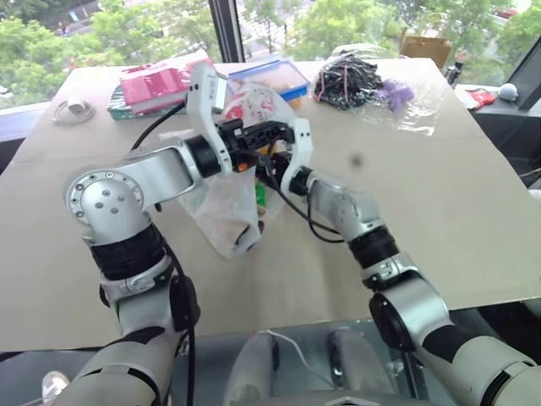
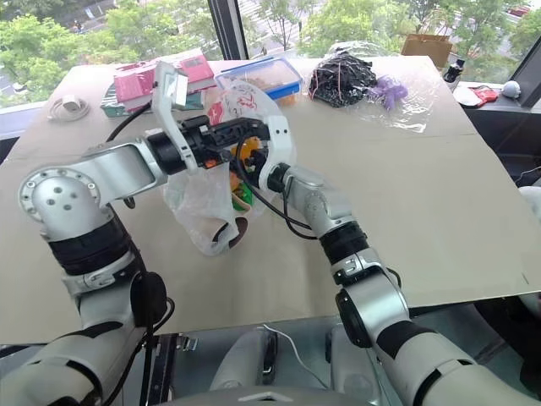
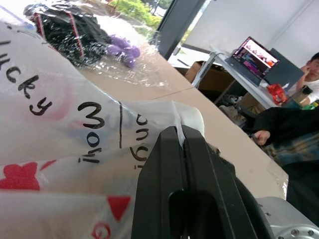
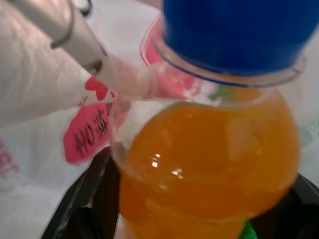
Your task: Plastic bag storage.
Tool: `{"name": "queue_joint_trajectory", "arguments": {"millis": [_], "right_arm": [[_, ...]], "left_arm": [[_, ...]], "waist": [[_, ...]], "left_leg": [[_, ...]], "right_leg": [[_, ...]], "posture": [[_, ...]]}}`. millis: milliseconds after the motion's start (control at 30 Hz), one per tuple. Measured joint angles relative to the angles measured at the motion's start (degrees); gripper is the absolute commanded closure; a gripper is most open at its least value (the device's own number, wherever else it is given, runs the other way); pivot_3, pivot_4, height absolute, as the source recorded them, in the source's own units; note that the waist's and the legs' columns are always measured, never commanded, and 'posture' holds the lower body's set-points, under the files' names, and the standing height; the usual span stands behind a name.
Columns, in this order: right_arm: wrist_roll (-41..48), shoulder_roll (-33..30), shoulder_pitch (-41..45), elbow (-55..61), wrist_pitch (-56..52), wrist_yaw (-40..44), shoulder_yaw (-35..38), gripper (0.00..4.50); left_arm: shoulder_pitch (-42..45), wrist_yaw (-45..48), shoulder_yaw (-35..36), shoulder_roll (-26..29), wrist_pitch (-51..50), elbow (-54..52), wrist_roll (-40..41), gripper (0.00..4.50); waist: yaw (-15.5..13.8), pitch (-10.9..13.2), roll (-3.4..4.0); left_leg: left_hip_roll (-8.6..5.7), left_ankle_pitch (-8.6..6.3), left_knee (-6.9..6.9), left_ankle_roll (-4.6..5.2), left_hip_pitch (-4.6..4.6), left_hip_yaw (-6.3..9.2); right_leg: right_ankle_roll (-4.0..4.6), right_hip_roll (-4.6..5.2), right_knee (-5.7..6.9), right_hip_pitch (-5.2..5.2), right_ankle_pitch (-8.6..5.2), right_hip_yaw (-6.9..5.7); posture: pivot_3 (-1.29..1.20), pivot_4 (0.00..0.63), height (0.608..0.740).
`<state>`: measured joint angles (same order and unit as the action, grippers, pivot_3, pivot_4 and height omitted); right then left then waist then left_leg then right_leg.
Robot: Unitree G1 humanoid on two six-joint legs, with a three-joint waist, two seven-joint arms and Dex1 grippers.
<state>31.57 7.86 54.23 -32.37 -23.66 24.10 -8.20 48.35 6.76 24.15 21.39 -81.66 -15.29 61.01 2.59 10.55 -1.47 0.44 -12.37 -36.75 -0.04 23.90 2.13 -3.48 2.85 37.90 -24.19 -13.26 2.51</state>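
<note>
Clamped between the black fingers (image 4: 82, 211) of the right gripper (image 1: 272, 162): an orange drink bottle (image 4: 209, 159) with a blue cap, jaws spread wide around its belly and gripping it. Held right against the plastic bag (image 1: 224, 211), with a twisted strip of the film crossing in front of the bottle's shoulder. Hard to tell whether already inside the mouth or only at its edge.

Just above and beside it, left gripper (image 3: 182, 144) pinched fully shut on a fold of the bag's upper rim, holding it up off the table (image 1: 423, 211) so the rest hangs limp below — white film, red print, lower end slumped on the surface.

Judged step: loading the bottle into the lifted bag. Next move likely calls for keeping the rim taut and raised, finding the opening, lowering the bottle in, then releasing — thin film apt to snag on the cap.

Farther back, near the window: a blue-lidded lunchbox (image 1: 275, 78), pink packets (image 1: 152, 85), and black cables in clear wrap (image 1: 347, 83).
</note>
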Motion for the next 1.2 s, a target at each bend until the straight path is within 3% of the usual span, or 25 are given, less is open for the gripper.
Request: {"name": "queue_joint_trajectory", "arguments": {"millis": [167, 233, 300, 433, 600, 700, 800, 1000, 1200], "right_arm": [[0.6, 0.6, 5.1, -4.8, 1.4, -0.6, 2.0, 1.62], [1.4, 1.0, 8.1, -6.0, 1.6, -0.6, 4.1, 0.6], [1.6, 1.2, 9.4, -6.8, 1.9, 0.2, 4.6, 0.1], [0.0, 1.5, 12.0, -12.9, 4.4, 2.6, 4.5, 0.1], [-9.5, 1.5, 12.5, -15.8, 10.6, 4.1, -1.3, 0.1], [-13.6, 0.8, 10.5, -12.2, 11.3, 4.2, -1.8, 0.1], [-15.5, -3.8, 4.3, -0.8, 7.4, 5.7, -2.4, 0.1], [-17.8, -11.9, -6.3, 22.9, -2.3, 11.5, -10.1, 0.1], [-21.7, -14.2, -9.3, 29.9, -7.8, 6.3, -9.8, 0.1]], "left_arm": [[-1.2, -2.1, 1.7, 0.5, 0.0, -1.8, 2.9, 4.5], [-2.7, -2.1, 1.1, 0.6, -0.3, -2.3, 4.4, 4.5], [-3.7, -2.2, 0.8, 0.7, -0.1, -2.9, 4.7, 4.5], [-6.1, -2.8, 0.8, 1.2, 1.1, -3.8, 5.1, 4.5], [-7.1, -3.4, 2.4, 1.2, 3.2, -1.3, 6.5, 4.5], [-6.9, -2.5, 2.7, 1.5, 3.3, 1.5, 8.5, 4.5], [-4.6, -0.5, 0.1, 1.1, 3.4, 7.8, 9.9, 4.5], [1.5, 0.7, 1.5, 4.1, 15.0, 21.2, 0.9, 4.5], [4.0, 7.8, -2.4, 4.8, 17.2, 27.1, -3.1, 4.5]], "waist": [[-0.1, 0.0, -0.01], [-0.1, 0.0, -0.01], [-0.1, 0.0, -0.01], [-0.1, 0.0, -0.01], [-0.1, 0.0, -0.02], [-0.1, 0.0, -0.02], [-1.0, 0.0, -0.03], [-0.1, 0.0, -0.02], [-0.2, 0.0, -0.04]], "left_leg": [[0.0, 0.0, 0.0, 0.0, 0.01, 0.0], [0.0, 0.0, 0.0, -0.01, 0.02, 0.02], [0.0, 0.0, 0.01, -0.01, 0.02, 0.0], [-0.01, 0.0, 0.02, -0.01, 0.0, -0.02], [-0.01, 0.0, 0.02, -0.01, 0.01, -0.02], [0.0, 0.0, 0.03, -0.01, 0.01, 0.02], [-0.1, 0.01, -0.03, -0.01, 0.11, 0.12], [0.0, 0.05, 0.11, -0.08, 0.01, 0.03], [-0.03, 0.03, 0.06, -0.05, 0.04, -0.01]], "right_leg": [[0.0, 0.01, -0.01, -0.01, 0.0, 0.01], [0.0, 0.01, -0.02, -0.01, 0.0, -0.01], [0.0, 0.01, -0.03, -0.01, 0.0, 0.0], [0.0, 0.01, -0.03, 0.0, 0.0, 0.01], [0.0, 0.01, -0.03, -0.01, 0.0, 0.0], [0.0, 0.01, -0.03, 0.0, 0.0, -0.02], [0.0, 0.1, -0.07, 0.02, 0.0, -0.14], [0.02, -0.02, -0.01, -0.07, -0.01, -0.06], [0.02, 0.02, -0.01, -0.07, -0.01, -0.02]], "posture": [[0.0, 0.15, 0.74], [0.0, 0.15, 0.74], [0.0, 0.15, 0.74], [0.0, 0.15, 0.74], [0.0, 0.15, 0.74], [0.0, 0.15, 0.74], [0.0, 0.15, 0.74], [0.0, 0.15, 0.74], [0.0, 0.15, 0.74]]}}
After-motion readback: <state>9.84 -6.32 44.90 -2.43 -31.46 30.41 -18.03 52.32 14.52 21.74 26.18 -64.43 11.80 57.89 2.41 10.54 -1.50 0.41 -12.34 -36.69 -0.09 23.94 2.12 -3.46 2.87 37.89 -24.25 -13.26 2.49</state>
